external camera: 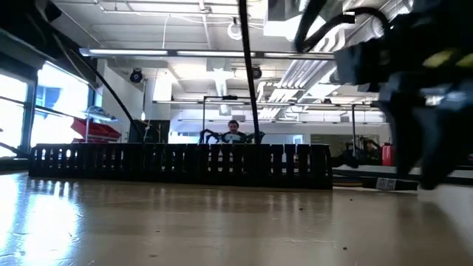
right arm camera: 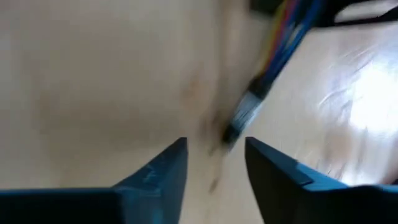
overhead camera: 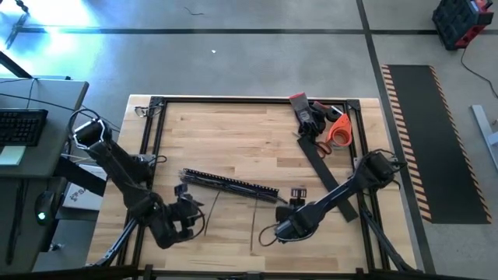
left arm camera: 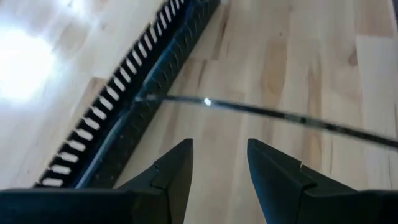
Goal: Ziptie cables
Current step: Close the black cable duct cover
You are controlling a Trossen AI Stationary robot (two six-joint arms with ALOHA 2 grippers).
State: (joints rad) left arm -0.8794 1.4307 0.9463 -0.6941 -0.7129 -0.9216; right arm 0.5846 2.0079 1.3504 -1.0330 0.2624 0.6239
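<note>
Two thin ties stuck up from black perforated bar [overhead camera: 229, 183], btwn both arms. Left gripper [left arm camera: 219, 163] hovered w/ fingers apart over one strand, nothing held. Right gripper [right arm camera: 215, 163] likewise parted, empty, a multicolour wire end just ahead. Risks: strands could slip out or spread before bundling; could snag on bar. No legible writing or brands.

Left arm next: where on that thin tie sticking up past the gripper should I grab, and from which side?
Judging by the left wrist view, take the tie on its bare stretch over the wood, clear of the black bar. Come straight down: it runs crosswise ahead of the open left gripper, so turn the wrist about a quarter turn first for the fingers to straddle it.
</note>
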